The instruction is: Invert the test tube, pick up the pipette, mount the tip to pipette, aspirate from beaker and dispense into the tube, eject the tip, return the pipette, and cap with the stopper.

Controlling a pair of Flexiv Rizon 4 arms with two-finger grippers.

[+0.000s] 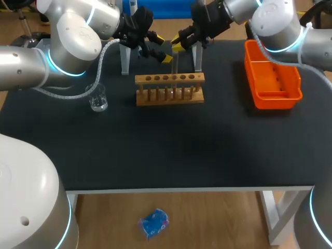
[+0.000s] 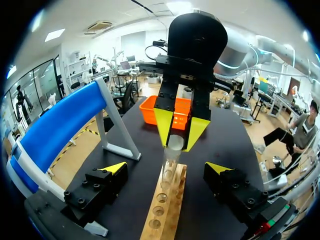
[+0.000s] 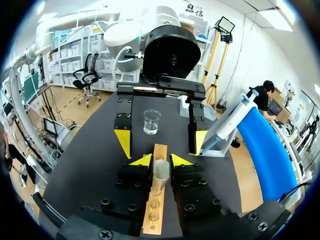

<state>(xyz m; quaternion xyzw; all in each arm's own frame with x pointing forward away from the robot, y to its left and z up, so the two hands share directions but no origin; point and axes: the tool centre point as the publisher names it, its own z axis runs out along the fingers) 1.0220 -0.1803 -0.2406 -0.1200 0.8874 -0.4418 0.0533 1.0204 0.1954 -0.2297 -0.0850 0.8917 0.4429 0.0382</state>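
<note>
A clear test tube (image 1: 175,63) stands upright in the wooden rack (image 1: 169,89), its lower end below the rack's top. My right gripper (image 3: 161,161) is shut on the tube (image 3: 160,172) near its upper end. In the left wrist view the same tube (image 2: 172,152) sits pinched between the right gripper's yellow fingertips (image 2: 165,126). My left gripper (image 2: 166,170) faces it from the other side, open, its fingers wide apart on either side of the tube without touching it. A small glass beaker (image 1: 97,97) stands left of the rack, also seen in the right wrist view (image 3: 151,121).
An orange bin (image 1: 272,78) sits at the table's right. A blue stand on white legs (image 2: 55,131) rises behind the rack, close to both grippers. The rack (image 2: 165,210) has several empty holes. Black tabletop (image 1: 171,145) stretches toward the front edge.
</note>
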